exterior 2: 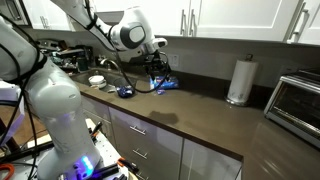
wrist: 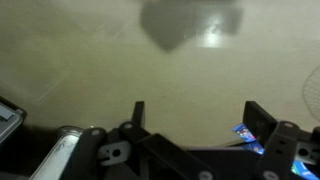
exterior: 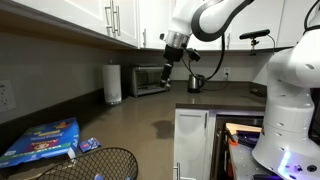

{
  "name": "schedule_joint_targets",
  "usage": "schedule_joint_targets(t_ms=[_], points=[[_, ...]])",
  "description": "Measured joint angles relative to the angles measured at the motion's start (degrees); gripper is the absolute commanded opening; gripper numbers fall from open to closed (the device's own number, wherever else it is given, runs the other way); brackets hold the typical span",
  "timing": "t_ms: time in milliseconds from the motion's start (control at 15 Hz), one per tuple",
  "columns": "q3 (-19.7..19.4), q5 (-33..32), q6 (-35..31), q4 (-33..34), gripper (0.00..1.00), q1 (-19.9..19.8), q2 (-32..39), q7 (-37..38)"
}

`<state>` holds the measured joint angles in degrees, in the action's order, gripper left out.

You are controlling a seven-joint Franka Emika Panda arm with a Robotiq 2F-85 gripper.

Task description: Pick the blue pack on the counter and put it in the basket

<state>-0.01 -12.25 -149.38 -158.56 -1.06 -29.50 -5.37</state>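
The small blue pack [exterior: 90, 144] lies on the dark counter [exterior: 150, 115], between the large blue printed box [exterior: 40, 140] and the black wire mesh basket [exterior: 98, 165] at the near end. My gripper [exterior: 170, 62] hangs high above the middle of the counter, off to one side of the pack. In the wrist view its fingers [wrist: 198, 120] are spread wide with only bare counter [wrist: 120, 60] between them. A scrap of blue print [wrist: 246, 133] shows by one finger; I cannot tell if it is the pack or the box. The gripper also shows in an exterior view [exterior 2: 155, 68], in front of blue items [exterior 2: 165, 86].
A paper towel roll [exterior: 113, 83], a toaster oven [exterior: 150, 78] and a kettle [exterior: 196, 82] stand along the back wall under white cabinets. A closed cabinet door sits below the counter's corner beside the robot base [exterior: 285, 110].
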Motion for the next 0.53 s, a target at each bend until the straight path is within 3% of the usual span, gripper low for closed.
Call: schedule_joint_targets(t_ms=[267,533], points=[[1.0,0.0,-6.7,4.4,1.00,2.9,9.3,-2.7],[0.3,4.2,-12.6,12.0,1.00,8.6,21.6,-11.9]])
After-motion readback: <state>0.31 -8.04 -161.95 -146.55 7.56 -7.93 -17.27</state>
